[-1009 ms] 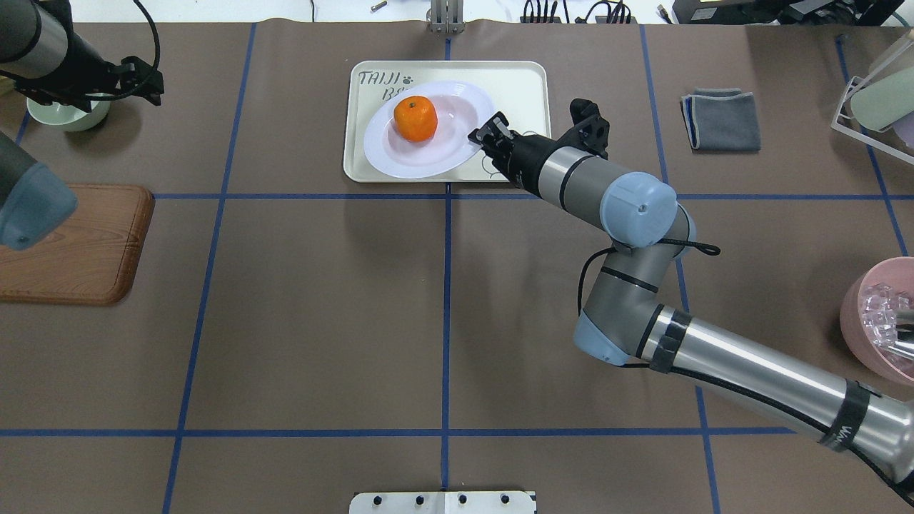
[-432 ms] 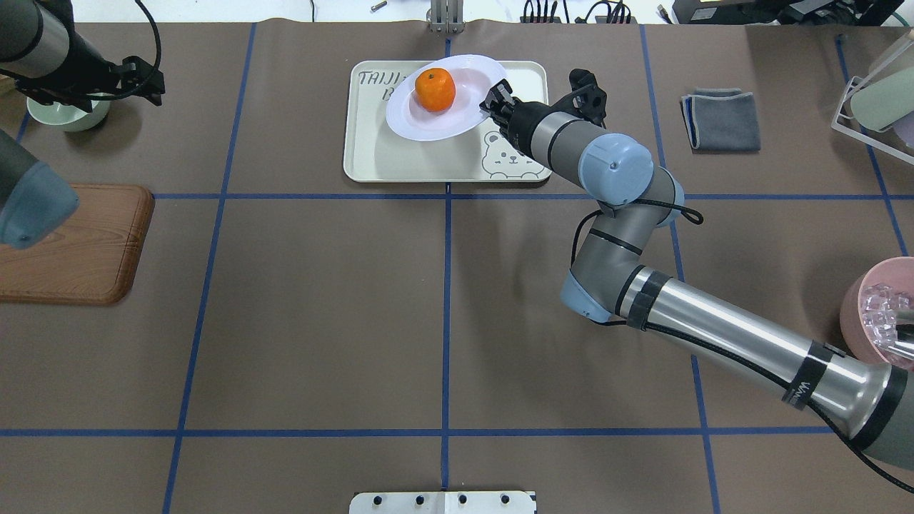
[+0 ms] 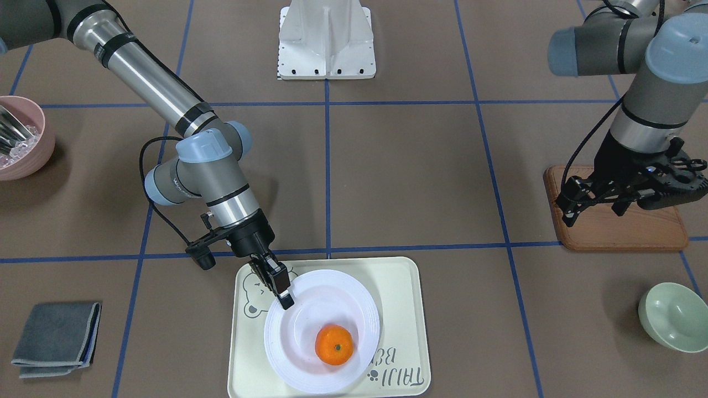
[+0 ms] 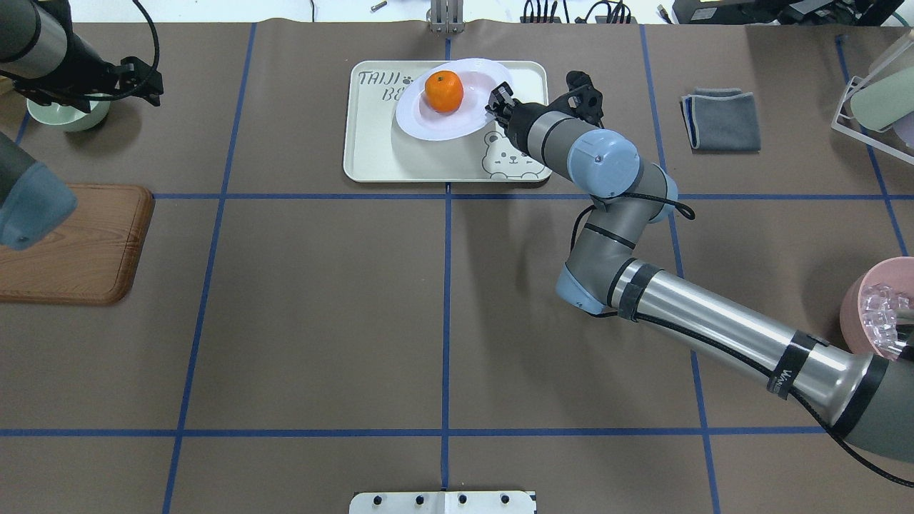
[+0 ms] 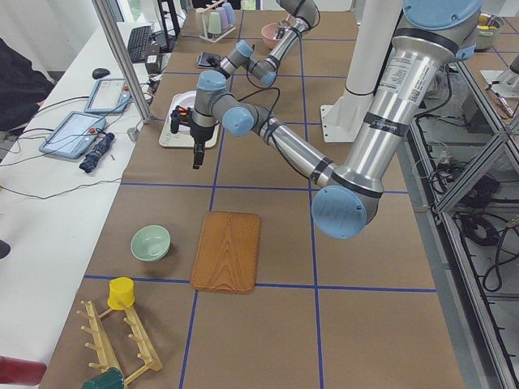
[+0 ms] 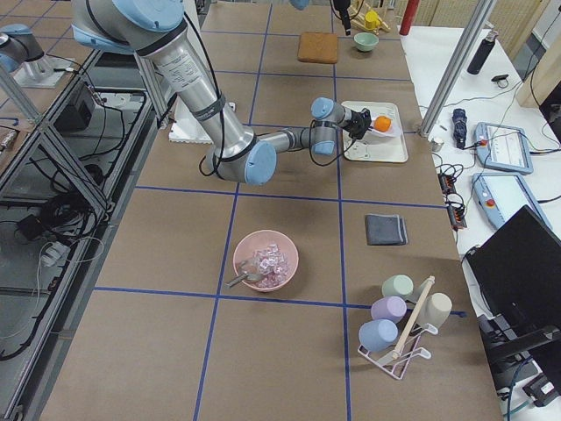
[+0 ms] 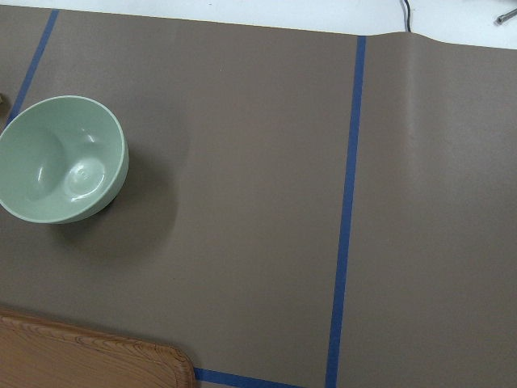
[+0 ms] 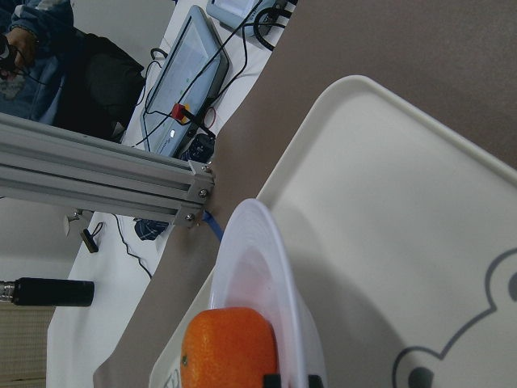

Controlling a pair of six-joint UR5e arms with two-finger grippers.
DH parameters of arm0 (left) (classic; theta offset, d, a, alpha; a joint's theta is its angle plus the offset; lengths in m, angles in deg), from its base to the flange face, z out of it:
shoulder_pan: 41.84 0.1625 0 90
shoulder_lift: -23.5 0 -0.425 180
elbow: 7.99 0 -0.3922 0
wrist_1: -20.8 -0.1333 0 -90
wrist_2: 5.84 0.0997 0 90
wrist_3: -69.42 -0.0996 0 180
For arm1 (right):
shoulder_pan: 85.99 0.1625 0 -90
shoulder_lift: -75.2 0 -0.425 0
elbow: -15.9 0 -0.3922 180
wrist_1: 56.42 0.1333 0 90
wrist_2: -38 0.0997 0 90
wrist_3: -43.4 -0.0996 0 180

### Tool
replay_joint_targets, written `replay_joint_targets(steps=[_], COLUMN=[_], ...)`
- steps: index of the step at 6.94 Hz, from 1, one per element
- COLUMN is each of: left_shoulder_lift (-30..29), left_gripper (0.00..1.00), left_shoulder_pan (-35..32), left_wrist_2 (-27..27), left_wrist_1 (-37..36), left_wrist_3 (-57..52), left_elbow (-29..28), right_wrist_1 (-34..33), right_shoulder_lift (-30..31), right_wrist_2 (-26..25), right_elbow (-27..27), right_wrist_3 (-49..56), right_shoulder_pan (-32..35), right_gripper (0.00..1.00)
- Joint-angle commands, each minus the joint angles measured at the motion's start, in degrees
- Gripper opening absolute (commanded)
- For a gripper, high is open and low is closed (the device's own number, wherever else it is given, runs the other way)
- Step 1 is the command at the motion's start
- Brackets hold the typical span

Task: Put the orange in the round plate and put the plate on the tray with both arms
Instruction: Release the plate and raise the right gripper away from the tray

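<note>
Orange: small, round, bright, lying in the shallow well of the glossy white ridged round plate. Plate sits tilted over the cream rectangular tray, its rim pinched by the right tool. Left tool: spread, empty, over the wooden board, near the green bowl.

The round plate covers part of the tray's lettering. In the right wrist view, the bottom edge cuts off the orange. The left gripper hides part of the green bowl, and the spacing of its fingers cannot be told.
</note>
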Motion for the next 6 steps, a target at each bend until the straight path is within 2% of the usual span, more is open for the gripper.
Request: replay_joint_targets(steps=[1, 3, 4, 5, 6], left_shoulder_lift=[0.11, 0.20, 0.29, 1.16, 3.86], left_gripper=[0.98, 0.98, 0.98, 0.98, 0.98], left_shoulder_pan=[0.00, 0.00, -0.17, -0.26, -0.44], left_wrist_2=[-0.04, -0.04, -0.04, -0.13, -1.26], left_wrist_1=[-0.04, -0.04, -0.04, 0.05, 0.31], left_wrist_3=[0.00, 0.00, 0.00, -0.09, -3.22], left_elbow=[-0.11, -0.02, -0.02, 0.33, 1.37], right_wrist_1=[-10.38, -36.51, -48.49, -58.00, -62.97], right_shoulder_lift=[8.59, 15.57, 19.86, 23.82, 30.65], right_wrist_2=[10.47, 25.06, 27.22, 28.11, 31.60], right_elbow=[-10.34, -27.13, -37.14, -44.46, -50.54], right_wrist_3=[17.90, 36.54, 47.79, 52.95, 60.05], right_shoulder_pan=[3.90, 12.75, 14.98, 18.39, 23.12], right_gripper=[1.00, 1.00, 1.00, 1.00, 1.00])
